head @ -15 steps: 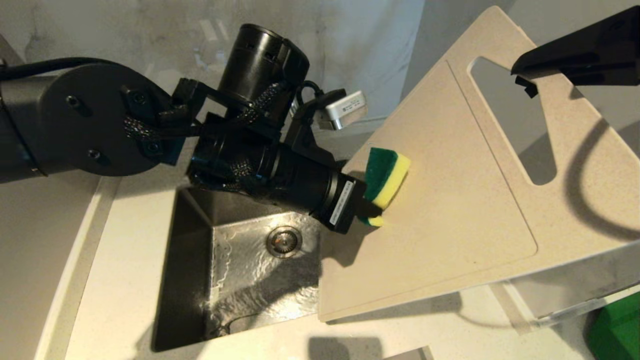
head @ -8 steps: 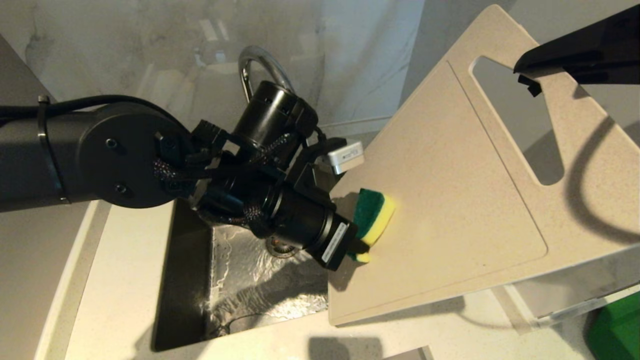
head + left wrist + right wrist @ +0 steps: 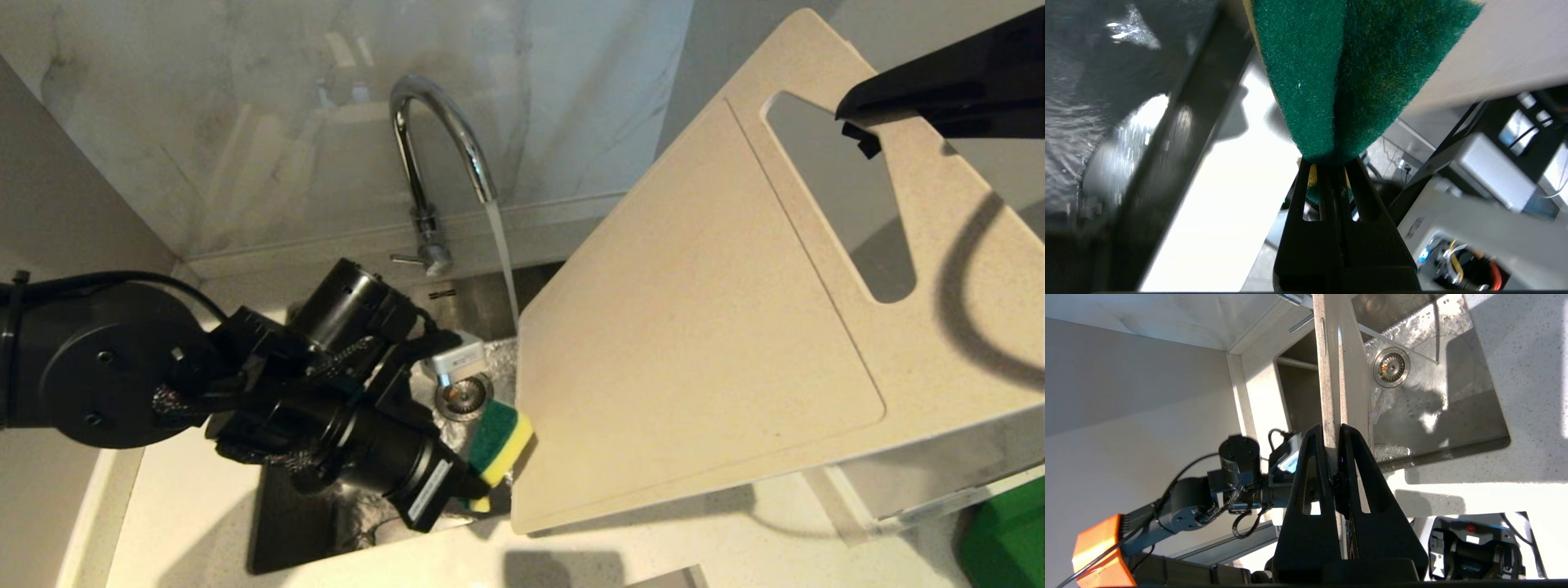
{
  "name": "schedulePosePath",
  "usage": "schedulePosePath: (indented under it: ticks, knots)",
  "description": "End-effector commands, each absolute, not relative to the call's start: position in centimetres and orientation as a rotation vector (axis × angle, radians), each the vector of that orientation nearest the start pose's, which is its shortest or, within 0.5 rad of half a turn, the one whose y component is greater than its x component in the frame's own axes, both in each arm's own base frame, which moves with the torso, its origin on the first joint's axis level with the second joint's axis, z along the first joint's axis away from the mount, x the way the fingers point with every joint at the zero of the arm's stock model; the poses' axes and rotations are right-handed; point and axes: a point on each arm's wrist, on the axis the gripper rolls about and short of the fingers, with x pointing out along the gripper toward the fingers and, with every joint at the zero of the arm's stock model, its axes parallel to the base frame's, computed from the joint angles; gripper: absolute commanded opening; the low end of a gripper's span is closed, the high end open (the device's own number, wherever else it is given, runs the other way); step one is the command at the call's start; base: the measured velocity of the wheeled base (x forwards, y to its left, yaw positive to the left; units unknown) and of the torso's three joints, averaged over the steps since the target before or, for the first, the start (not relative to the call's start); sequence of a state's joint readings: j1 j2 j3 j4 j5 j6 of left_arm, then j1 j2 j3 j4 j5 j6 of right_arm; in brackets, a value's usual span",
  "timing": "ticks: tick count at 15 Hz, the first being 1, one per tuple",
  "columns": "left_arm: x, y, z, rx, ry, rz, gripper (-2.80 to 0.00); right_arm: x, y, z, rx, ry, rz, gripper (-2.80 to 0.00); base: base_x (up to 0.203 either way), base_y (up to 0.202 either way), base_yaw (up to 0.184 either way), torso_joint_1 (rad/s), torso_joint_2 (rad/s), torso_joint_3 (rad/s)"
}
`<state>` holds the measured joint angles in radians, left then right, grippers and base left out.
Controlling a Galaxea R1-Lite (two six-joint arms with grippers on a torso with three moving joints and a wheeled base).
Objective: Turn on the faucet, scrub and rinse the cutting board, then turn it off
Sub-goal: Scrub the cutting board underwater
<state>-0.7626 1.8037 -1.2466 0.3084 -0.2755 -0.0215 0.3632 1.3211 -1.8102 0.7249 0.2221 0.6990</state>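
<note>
The cutting board (image 3: pixel 694 327) is beige with a slot handle and hangs tilted over the sink. My right gripper (image 3: pixel 857 131) is shut on its top edge by the slot. The right wrist view shows the cutting board (image 3: pixel 1331 355) edge-on, clamped in the right gripper (image 3: pixel 1334 430). My left gripper (image 3: pixel 478 490) is shut on a green and yellow sponge (image 3: pixel 500 441), low over the sink at the board's lower left edge. The left wrist view shows the sponge (image 3: pixel 1347 73) bulging out of the left gripper (image 3: pixel 1331 163). Water runs from the chrome faucet (image 3: pixel 433 139) just past the board's left corner.
The steel sink (image 3: pixel 286 523) is wet, with its drain (image 3: pixel 462 396) behind the sponge. Pale countertop (image 3: pixel 196 506) surrounds it, and a marble wall stands behind. A clear plastic piece (image 3: pixel 922 482) and a green object (image 3: pixel 1008 539) lie at the near right.
My left arm has swung down and back toward the near left. The sponge has slid off the board's face to its lower left edge. The faucet is now uncovered. The board has stayed put.
</note>
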Motion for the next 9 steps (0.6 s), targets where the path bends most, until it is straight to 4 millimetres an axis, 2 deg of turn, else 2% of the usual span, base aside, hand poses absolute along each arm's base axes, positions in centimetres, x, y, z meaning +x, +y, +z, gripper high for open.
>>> schedulePosePath:
  ticks: [1, 3, 6, 8, 9]
  knots:
    - [22.0, -19.4, 19.7, 0.157, 0.853, -0.911, -2.80, 13.2, 5.6, 41.5, 0.663, 0.437, 0.474, -2.80, 0.000, 0.000, 0.000, 0.000, 0.00, 0.000]
    - [22.4, -19.0, 22.3, 0.126, 0.762, -0.907, -2.80, 13.2, 5.6, 41.5, 0.663, 0.437, 0.474, -2.80, 0.000, 0.000, 0.000, 0.000, 0.00, 0.000]
    - [22.8, -19.4, 27.2, 0.099, 0.629, -0.927, -2.80, 13.0, 5.5, 41.4, 0.664, 0.450, 0.485, -2.80, 0.000, 0.000, 0.000, 0.000, 0.00, 0.000]
    - [22.9, -20.2, 29.6, 0.094, 0.579, -0.957, -2.80, 12.7, 5.4, 41.0, 0.664, 0.465, 0.490, -2.80, 0.000, 0.000, 0.000, 0.000, 0.00, 0.000]
    - [23.4, -21.3, 29.9, 0.098, 0.572, -0.974, -2.80, 12.7, 5.4, 40.8, 0.663, 0.469, 0.488, -2.80, 0.000, 0.000, 0.000, 0.000, 0.00, 0.000]
